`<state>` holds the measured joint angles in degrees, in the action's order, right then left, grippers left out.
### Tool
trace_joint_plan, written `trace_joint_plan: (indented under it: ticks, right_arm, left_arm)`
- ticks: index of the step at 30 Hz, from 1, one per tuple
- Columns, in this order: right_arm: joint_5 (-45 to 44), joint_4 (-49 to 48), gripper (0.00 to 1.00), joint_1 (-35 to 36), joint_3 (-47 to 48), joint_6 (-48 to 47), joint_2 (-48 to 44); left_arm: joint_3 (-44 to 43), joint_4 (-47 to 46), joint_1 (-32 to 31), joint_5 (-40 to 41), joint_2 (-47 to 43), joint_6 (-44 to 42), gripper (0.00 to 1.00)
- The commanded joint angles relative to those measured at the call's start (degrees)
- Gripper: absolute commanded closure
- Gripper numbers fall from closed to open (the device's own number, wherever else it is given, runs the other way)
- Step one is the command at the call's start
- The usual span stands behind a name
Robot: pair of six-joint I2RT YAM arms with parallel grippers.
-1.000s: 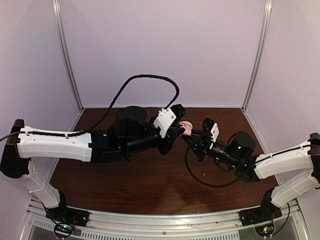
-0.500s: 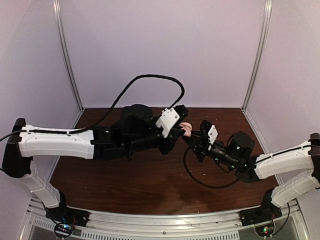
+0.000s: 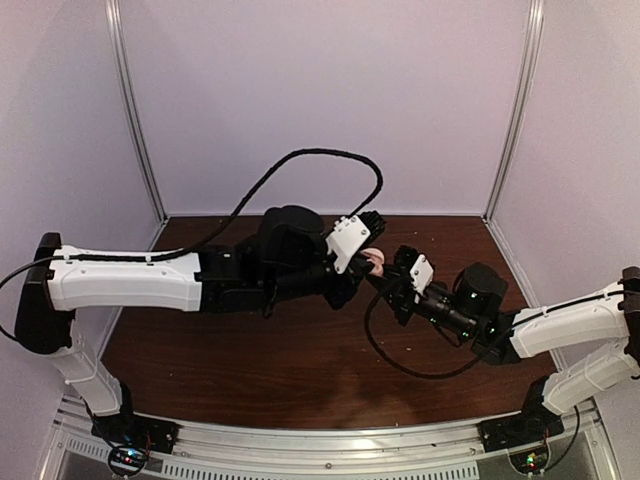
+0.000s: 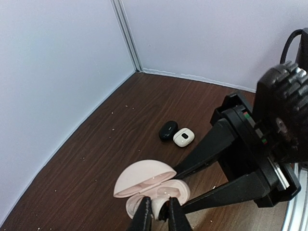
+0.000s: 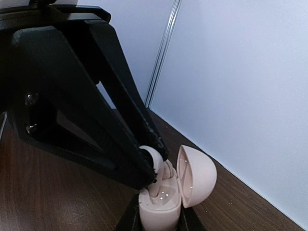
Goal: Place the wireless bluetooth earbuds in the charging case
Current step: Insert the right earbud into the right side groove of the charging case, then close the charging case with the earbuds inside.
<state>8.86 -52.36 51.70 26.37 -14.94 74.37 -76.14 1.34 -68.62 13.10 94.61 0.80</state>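
A pale pink charging case [image 5: 161, 208] stands upright with its lid [image 5: 196, 174] swung open, above the brown table. My right gripper [image 5: 160, 222] is shut on the case's lower body. My left gripper [image 4: 158, 215] is shut on a whitish pink earbud [image 4: 159, 206]. The earbud's stem [image 5: 159, 166] reaches down into the case's near socket. In the top view the case [image 3: 376, 259] shows as a small pink spot where the left gripper [image 3: 366, 262] and the right gripper [image 3: 386, 282] meet.
Two small rounded pieces, one black [image 4: 168, 130] and one white [image 4: 184, 137], lie side by side on the table [image 3: 250, 340] beyond the case. Pale walls close in the back and both sides. A black cable [image 3: 300, 165] arcs over the left arm.
The left arm has reached further right and the right gripper has edged left toward it. The earbud and the open case have come together.
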Motion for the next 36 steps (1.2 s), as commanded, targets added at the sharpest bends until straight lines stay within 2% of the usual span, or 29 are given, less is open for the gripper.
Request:
trace_joint_plan:
  ticks: [1,9,16,22,28,31,36]
  right_arm:
    - [0.62,-5.48,1.0,0.77,0.74,-0.09,-2.26]
    - [0.44,-7.22,1.0,0.77,0.09,2.01,-1.95]
    - [0.45,-7.81,1.0,0.68,-0.15,2.93,-1.52]
    - [1.69,-8.18,1.0,0.36,-0.7,4.46,-1.46]
    - [8.9,-8.61,1.0,-1.27,-1.05,8.54,-1.66]
    - [12.84,-9.19,1.0,-2.13,-1.39,10.64,-2.15]
    - [21.64,-9.99,1.0,-3.38,-0.79,14.78,-2.12]
  left_arm:
    - [-1.61,4.75,0.37,-0.13,2.24,2.37,0.88]
    - [-1.91,5.51,0.77,0.24,2.07,2.97,0.68]
    - [-0.64,4.82,0.81,0.32,0.32,3.2,0.63]
    - [6.8,-2.87,0.85,-3.06,-7.22,2.18,0.52]
    - [11.35,-3.19,3.71,-9.19,-13.3,0.56,0.38]
    - [14.72,-5.38,5.65,-12.96,-16.83,-0.97,0.32]
    - [19.02,-8.8,8.49,-20.36,-20.42,-3.15,0.17]
